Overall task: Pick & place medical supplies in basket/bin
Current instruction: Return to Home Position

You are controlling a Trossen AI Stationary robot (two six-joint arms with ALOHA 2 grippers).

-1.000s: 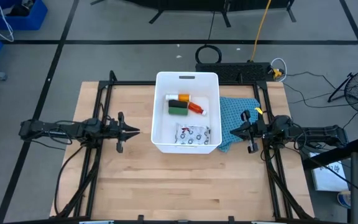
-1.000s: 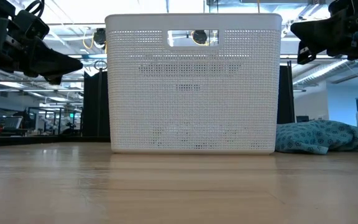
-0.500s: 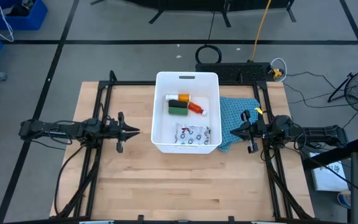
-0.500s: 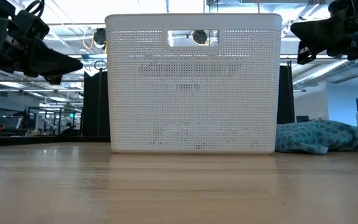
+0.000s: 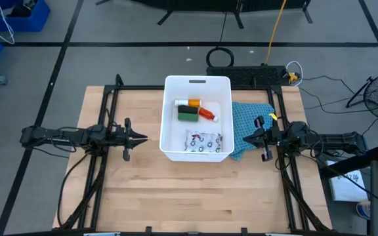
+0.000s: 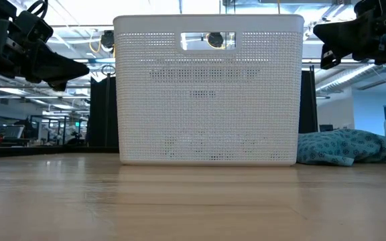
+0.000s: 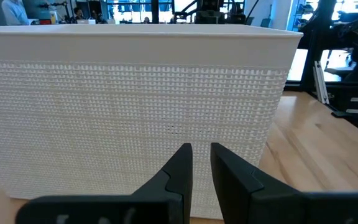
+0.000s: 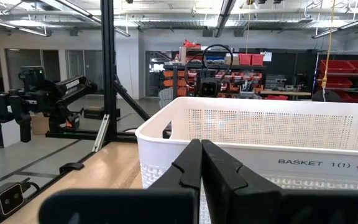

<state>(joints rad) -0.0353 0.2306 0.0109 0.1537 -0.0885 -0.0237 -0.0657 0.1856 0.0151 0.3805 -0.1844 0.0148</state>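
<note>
The white basket [image 5: 167, 118] stands at the middle of the table, its slot handle [image 6: 208, 41] at the rim. Inside it lie an orange pill bottle [image 5: 193, 102] with a white cap, a green block [image 5: 188, 116], a red tube [image 5: 207, 115] and a white patterned packet [image 5: 204, 141]. I can also make out a black block. My left gripper [image 5: 144, 137] hovers left of the basket, its fingers [image 7: 180, 163] together but for a thin slit. My right gripper [image 5: 243, 138] hovers right of the basket, shut and empty.
A blue patterned cloth [image 5: 251, 121] lies crumpled on the table against the basket's right side, under my right gripper. Black frame rails [image 5: 107, 105] run along the table's left and right sides. Bare wood [image 5: 195, 193] stretches from the basket to the near edge.
</note>
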